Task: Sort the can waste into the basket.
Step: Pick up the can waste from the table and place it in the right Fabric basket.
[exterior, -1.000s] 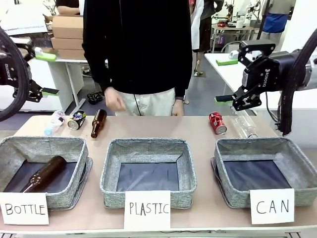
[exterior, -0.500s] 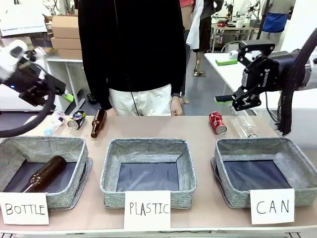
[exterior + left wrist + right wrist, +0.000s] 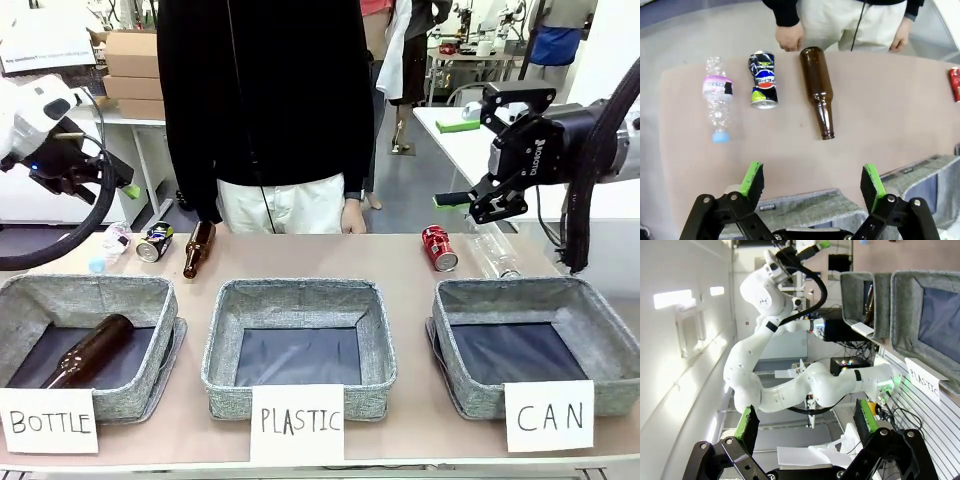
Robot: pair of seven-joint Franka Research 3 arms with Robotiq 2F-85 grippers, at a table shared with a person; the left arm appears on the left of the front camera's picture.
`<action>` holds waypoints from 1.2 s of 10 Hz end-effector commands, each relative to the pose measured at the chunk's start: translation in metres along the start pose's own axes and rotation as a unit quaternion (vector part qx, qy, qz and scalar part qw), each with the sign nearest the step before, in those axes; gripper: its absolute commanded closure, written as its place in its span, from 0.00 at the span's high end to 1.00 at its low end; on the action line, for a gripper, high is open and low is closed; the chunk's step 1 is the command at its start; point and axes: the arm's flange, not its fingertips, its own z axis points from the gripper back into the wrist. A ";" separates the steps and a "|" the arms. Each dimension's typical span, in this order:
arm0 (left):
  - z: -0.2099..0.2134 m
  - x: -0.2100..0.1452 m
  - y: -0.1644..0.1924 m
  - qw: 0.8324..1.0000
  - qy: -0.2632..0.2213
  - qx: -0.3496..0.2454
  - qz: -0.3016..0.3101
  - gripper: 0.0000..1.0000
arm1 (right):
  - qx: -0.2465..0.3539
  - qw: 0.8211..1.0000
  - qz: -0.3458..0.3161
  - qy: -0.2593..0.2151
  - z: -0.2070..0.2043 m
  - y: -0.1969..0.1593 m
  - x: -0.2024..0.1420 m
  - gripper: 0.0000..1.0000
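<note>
So here's where we're at: both pincers are up in the air and wide open. Our left pincer (image 3: 811,180) has its green fingers spread far apart. Looking along them, we see the black-blue can (image 3: 763,80) lying on the table (image 3: 880,130) out ahead, a bit toward the finger on the picture's left. A clear plastic bottle (image 3: 717,97) lies near the can, farther out to that same side. On the can's other side, roughly straight ahead of the gap between the fingers, there's a brown glass bottle (image 3: 819,87). A person's hand (image 3: 789,37) is at the far edge of the table, just past the can. Way off toward the other finger, right at the picture's edge, we catch a sliver of the red can (image 3: 955,84).

From the front, our right pincer (image 3: 478,205) hangs over the far right end of the table. The red can lies just below it, a touch toward the middle, and another clear bottle (image 3: 495,255) lies on the table next to that can. The basket (image 3: 530,288) with the CAN sign (image 3: 549,415) sits below the pincer and nearer our side. Both cans are lying on the table outside it.
</note>
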 end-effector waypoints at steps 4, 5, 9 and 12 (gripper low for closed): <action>-0.145 0.074 0.017 0.988 0.136 -0.056 -0.048 1.00 | 0.002 1.000 0.014 0.001 -0.001 0.000 0.001 1.00; -0.165 0.078 0.025 0.990 0.141 -0.005 -0.023 1.00 | 0.002 1.000 0.014 0.001 -0.001 0.000 0.001 1.00; -0.196 0.063 0.045 0.984 0.171 0.050 0.012 1.00 | 0.002 1.000 0.014 0.001 -0.001 0.000 0.001 1.00; -0.234 0.058 0.062 0.981 0.183 0.061 0.019 1.00 | 0.002 1.000 0.014 0.001 -0.001 0.000 0.001 1.00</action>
